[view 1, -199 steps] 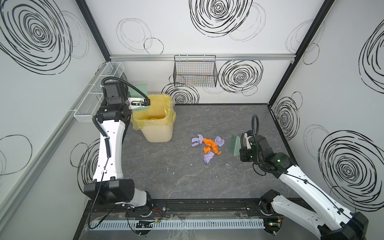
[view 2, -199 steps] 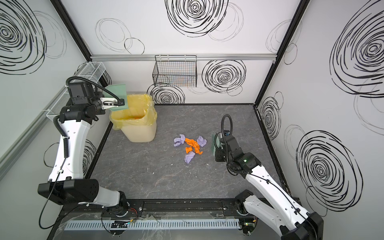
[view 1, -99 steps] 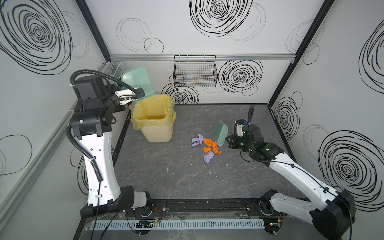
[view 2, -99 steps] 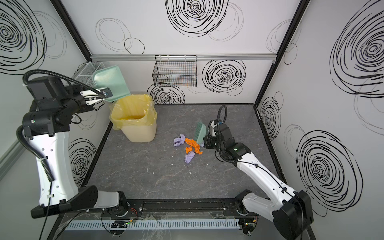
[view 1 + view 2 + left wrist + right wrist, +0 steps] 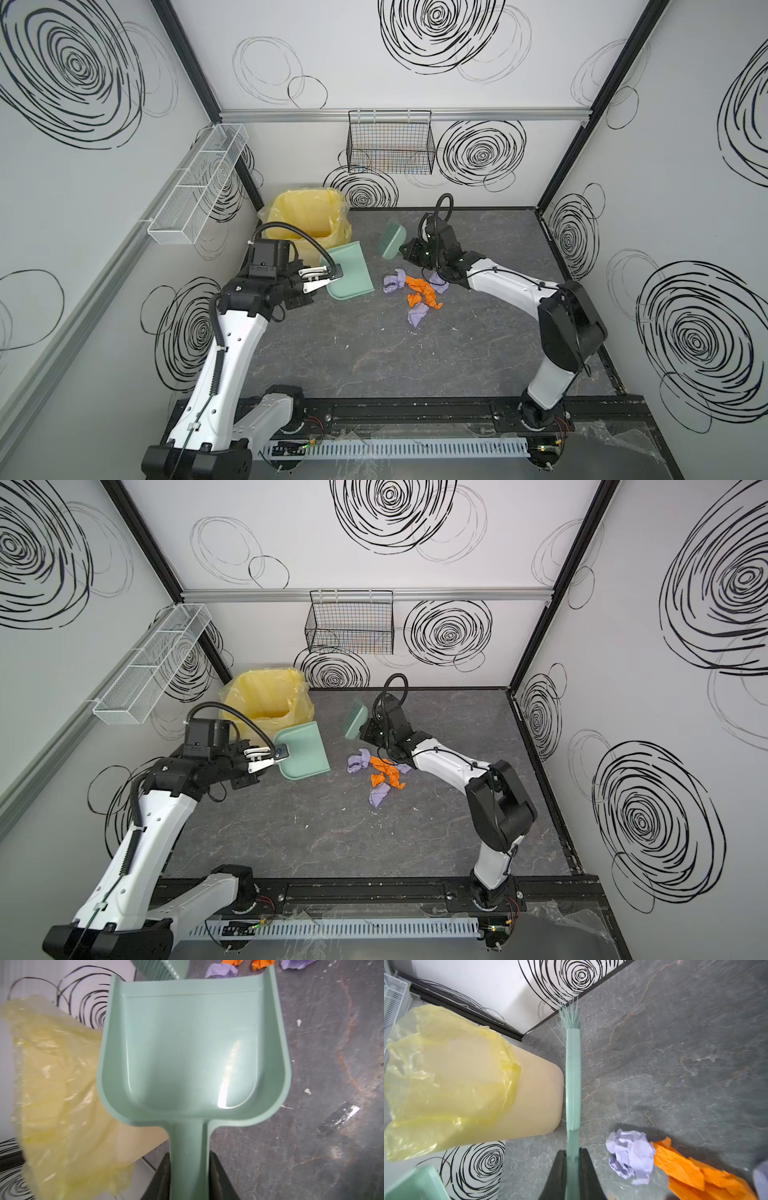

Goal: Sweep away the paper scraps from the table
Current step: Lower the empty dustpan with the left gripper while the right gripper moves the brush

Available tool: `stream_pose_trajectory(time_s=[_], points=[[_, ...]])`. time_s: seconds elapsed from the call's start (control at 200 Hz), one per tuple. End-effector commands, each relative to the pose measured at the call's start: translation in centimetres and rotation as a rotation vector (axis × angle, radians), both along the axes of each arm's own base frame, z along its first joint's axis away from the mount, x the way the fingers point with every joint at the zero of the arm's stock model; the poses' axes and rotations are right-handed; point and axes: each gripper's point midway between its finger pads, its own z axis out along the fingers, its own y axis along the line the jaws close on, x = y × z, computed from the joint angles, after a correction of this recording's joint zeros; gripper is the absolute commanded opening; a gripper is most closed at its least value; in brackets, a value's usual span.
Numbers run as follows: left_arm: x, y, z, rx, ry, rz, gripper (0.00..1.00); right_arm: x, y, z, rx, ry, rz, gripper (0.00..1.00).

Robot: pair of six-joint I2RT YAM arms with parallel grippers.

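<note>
Table [image 5: 353,353]: scraps [image 5: 419,291] mid, bin [image 5: 307,216] far-left corner. L gripper [image 5: 332,277] clamps dustpan [image 5: 353,270]; R gripper [image 5: 408,253] clamps brush [image 5: 391,243].

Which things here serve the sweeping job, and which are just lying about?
In the job: paper scraps, dustpan, brush, yellow-lined bin, table.
Lying about: black wire basket, white mesh rack.

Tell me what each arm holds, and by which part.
The left jaws hold the dustpan by its handle. The right jaws hold the brush by its handle.
</note>
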Motion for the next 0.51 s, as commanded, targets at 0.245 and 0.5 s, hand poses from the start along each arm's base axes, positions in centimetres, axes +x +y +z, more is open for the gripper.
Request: stream_pose_trajectory(time_s=[0.245, 0.5], points=[[-1.3, -5.1, -7.8, -0.112, 0.092, -0.031, 0.00, 0.1, 0.1, -4.9, 0.003, 0.121, -0.017, 0.00], [-0.7, -6.3, -9.6, -0.103, 0.129, -0.041, 0.00, -3.4, -3.5, -6.1, -0.075, 0.141, -0.033, 0.00]])
